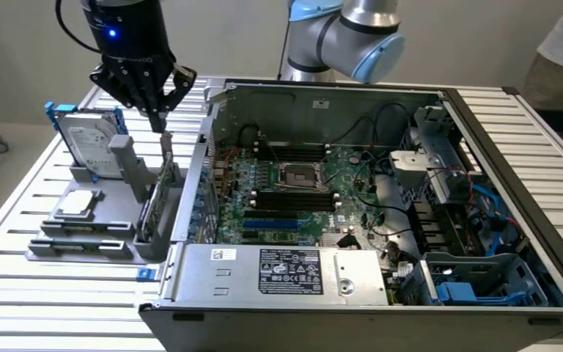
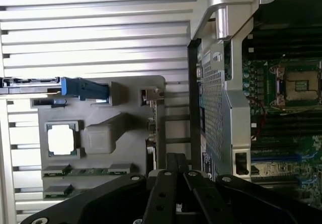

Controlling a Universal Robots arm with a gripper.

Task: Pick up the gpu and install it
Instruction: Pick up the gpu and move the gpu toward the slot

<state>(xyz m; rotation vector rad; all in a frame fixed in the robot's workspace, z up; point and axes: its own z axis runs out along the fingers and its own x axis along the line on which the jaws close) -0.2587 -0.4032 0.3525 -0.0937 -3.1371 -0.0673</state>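
Pick-up step: the gripper (image 1: 159, 117), narrow and empty, hangs just above the gpu (image 1: 164, 198), which stands on edge in the grey holder (image 1: 115, 253) beside the computer case (image 1: 360, 326). Grasping it likely needs the thin top edge straddled squarely.

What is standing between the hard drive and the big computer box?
The gpu, upright in the gray holder, close beside the computer case, in the exterior view.

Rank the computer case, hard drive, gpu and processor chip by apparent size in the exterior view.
1. computer case
2 and 3, unranked: hard drive and gpu. The gpu stands edge-on and shows as a narrow strip roughly the drive's length.
4. processor chip
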